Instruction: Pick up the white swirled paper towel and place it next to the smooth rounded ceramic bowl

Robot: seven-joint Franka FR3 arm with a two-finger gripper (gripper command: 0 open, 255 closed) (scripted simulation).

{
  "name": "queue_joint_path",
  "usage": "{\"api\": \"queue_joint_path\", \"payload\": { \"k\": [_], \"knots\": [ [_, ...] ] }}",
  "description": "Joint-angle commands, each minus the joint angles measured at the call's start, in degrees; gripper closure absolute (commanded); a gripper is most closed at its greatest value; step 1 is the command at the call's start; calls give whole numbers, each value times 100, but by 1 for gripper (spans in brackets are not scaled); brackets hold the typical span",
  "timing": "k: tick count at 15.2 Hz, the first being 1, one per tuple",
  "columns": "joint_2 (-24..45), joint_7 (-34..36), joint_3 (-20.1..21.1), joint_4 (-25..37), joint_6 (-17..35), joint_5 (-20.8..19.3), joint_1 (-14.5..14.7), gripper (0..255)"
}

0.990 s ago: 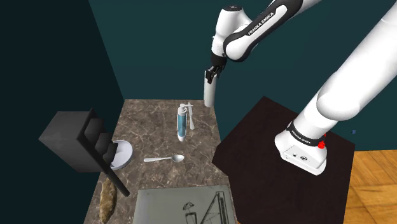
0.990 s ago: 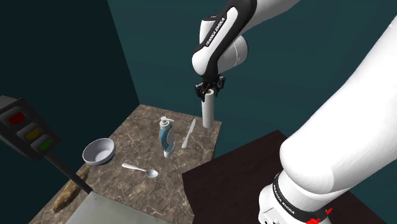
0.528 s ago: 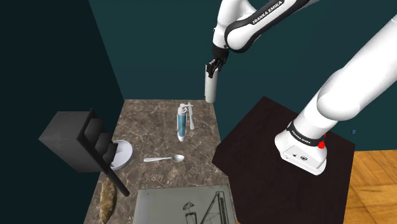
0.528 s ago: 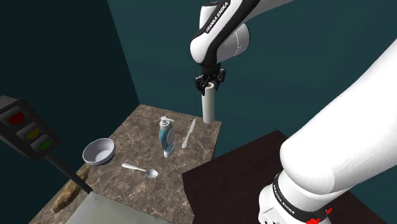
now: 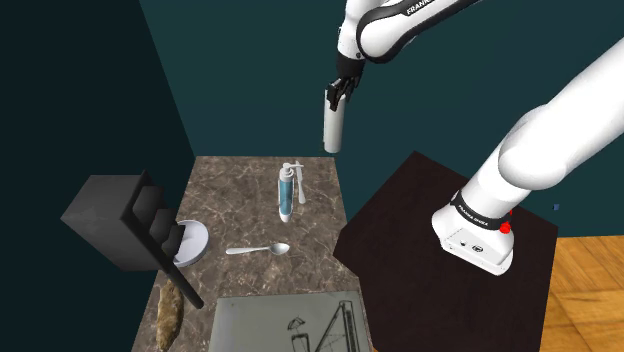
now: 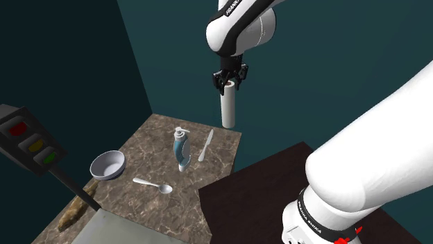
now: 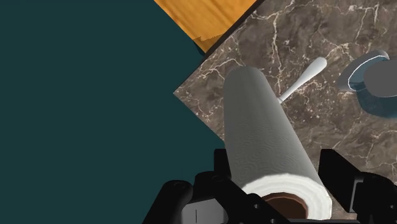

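Note:
My gripper (image 5: 338, 92) is shut on the top end of a white paper towel roll (image 5: 333, 128), which hangs upright in the air above the marble counter's (image 5: 240, 215) far right corner. The second exterior view shows the gripper (image 6: 227, 81) holding the roll (image 6: 226, 109) clear of the counter. In the wrist view both fingers of the gripper (image 7: 280, 172) clasp the roll (image 7: 261, 127). The grey rounded bowl (image 6: 107, 165) sits at the counter's left side. In the shoulder view the bowl (image 5: 192, 240) is partly hidden by a black stepped block (image 5: 115, 220).
A blue-and-white pump bottle (image 5: 287, 195) stands mid-counter with a white knife (image 6: 206, 145) beside it and a white spoon (image 5: 258, 249) in front. A brown lump (image 5: 168, 312) and a grey board (image 5: 285, 322) lie at the near edge. The dark stand (image 5: 420, 270) is at the right.
The gripper has risen with the paper towel roll, lifting it higher above the counter's far right corner. Nothing on the counter has moved.

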Motion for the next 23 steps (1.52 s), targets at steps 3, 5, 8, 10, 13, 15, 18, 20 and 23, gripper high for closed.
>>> {"api": "queue_joint_path", "payload": {
  "k": [3, 5, 8, 10, 13, 15, 18, 20, 23],
  "knots": [
    [-191, -39, 0, 153, -346, 51, 20, 255],
    [-280, -62, -5, 232, -513, 72, 25, 255],
    [-402, -93, -11, 361, -763, 99, 33, 255],
    [-476, -112, -15, 452, -928, 114, 37, 255],
    [-577, -139, -21, 599, -1174, 134, 43, 255],
    [-636, -155, -25, 702, -1336, 146, 46, 255],
    [-715, -178, -30, 866, -1578, 161, 50, 255],
    [-755, -190, -33, 966, -1718, 169, 51, 255],
    [-790, 239, 256, 807, -1616, 221, 222, 255]
  ]
}}
